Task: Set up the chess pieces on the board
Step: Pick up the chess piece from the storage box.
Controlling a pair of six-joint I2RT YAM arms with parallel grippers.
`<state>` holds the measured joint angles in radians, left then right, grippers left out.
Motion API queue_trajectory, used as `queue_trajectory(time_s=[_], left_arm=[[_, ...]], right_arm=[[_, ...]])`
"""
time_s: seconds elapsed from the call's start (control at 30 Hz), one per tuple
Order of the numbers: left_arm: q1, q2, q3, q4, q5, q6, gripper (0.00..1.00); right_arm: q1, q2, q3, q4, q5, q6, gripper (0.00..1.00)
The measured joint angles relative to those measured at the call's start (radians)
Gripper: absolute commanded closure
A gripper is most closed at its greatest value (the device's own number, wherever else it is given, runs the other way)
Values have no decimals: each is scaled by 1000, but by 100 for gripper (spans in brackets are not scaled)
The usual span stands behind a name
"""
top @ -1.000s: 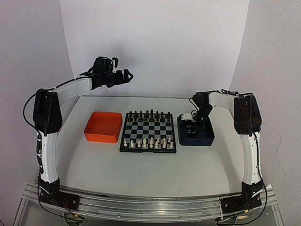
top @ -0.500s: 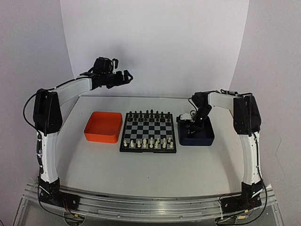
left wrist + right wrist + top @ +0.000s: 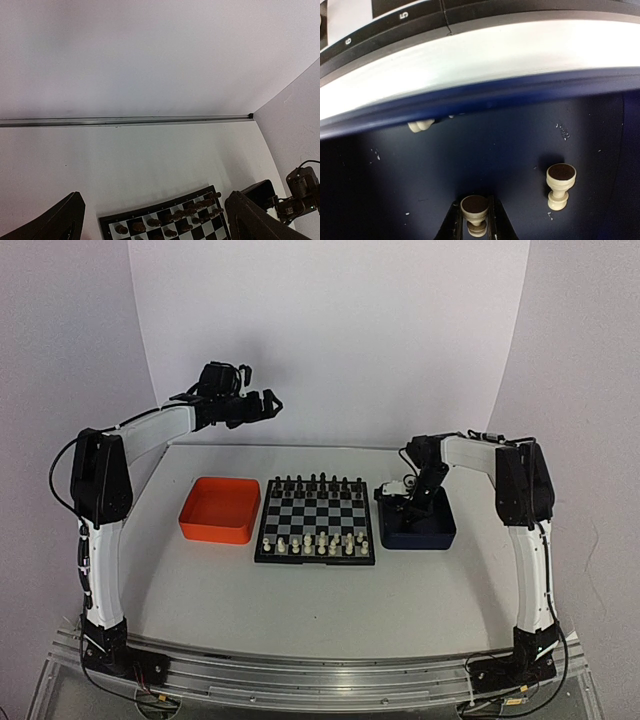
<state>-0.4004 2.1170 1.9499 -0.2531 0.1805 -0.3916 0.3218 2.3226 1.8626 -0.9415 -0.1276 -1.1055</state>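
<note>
Lying in the blue tray [image 3: 395,175], a cream chess piece [image 3: 474,209] sits pinched between the right fingers [image 3: 451,226].

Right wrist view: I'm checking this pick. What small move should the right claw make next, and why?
Probably lift straight up: the right claw hugs a cream chess piece on the dark blue tray floor, and a second piece lies close beside it.

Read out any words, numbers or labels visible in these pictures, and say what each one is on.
"5": white digit on the black border of the small black-and-silver checkered chessboard, right wrist view.
"6": white digit, same border, further left.
Nothing else is readable in any view.
</note>
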Motion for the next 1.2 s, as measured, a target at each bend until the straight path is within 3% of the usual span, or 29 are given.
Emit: queue_trajectory(time_s=[0.23,0.6,0.8,0.97,1.2], left_arm=[[0,0,0,0,0,0,0],[0,0,0,3,8,-2,0],[0,0,-33,71,38,-7,0],[-6,-14,-124,158,73,-9,0],[-66,-111,-304,351,136,-3,1]], right_arm=[[0,5,16,-3,15,39,100],[-4,7,57,2,21,203,100],[-19,-130,2,42,-70,385,100],[-26,-315,-38,197,-165,678,100],[-31,-483,-254,694,-247,1412,100]])
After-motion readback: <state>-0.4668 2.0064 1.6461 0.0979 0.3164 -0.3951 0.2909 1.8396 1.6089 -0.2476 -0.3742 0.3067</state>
